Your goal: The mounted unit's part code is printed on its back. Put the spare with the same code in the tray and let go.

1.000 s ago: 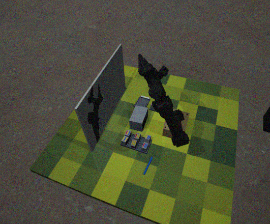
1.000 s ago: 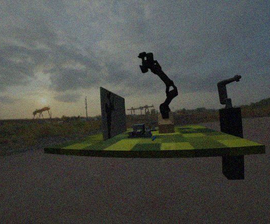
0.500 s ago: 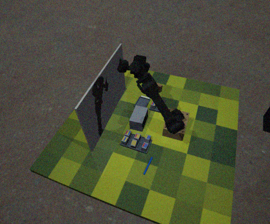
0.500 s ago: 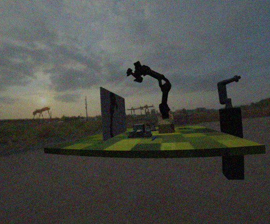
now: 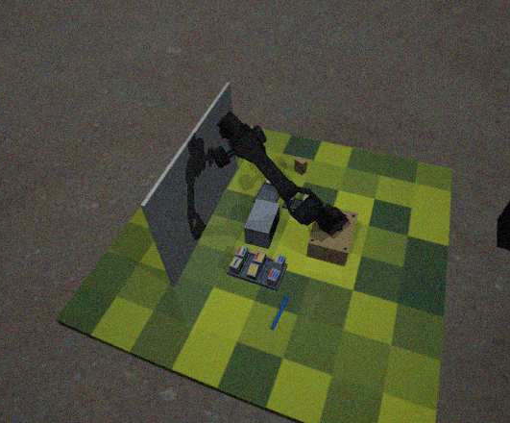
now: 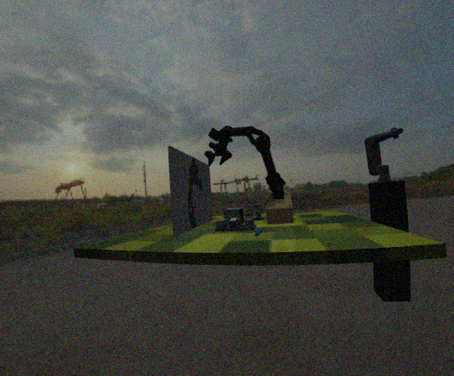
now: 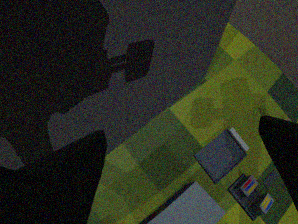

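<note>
My gripper [image 6: 216,161] [image 7: 185,132] is open and empty, high above the board near the upright grey panel [image 5: 165,226] [image 6: 179,192] [image 7: 167,87], which shows the arm's shadow. A grey box [image 5: 263,216] [image 7: 190,209], possibly the mounted unit, stands beside the panel; no code can be read. A flat grey piece with a pale edge [image 5: 267,193] [image 7: 220,156], perhaps the tray, lies behind it. A dark rack [image 5: 262,278] holds several spares with coloured stripes. A smaller dark rack [image 7: 247,203] shows two striped spares [image 7: 249,185] [image 7: 266,202]; the arm partly hides it in the top view.
The arm stands on a wooden base [image 5: 328,252] [image 6: 280,214]. A blue stick [image 5: 279,313] [image 6: 258,232] lies in front of the larger rack. A small brown block [image 5: 301,165] stands farther back. A black pedestal [image 6: 388,205] with another arm stands beyond the board.
</note>
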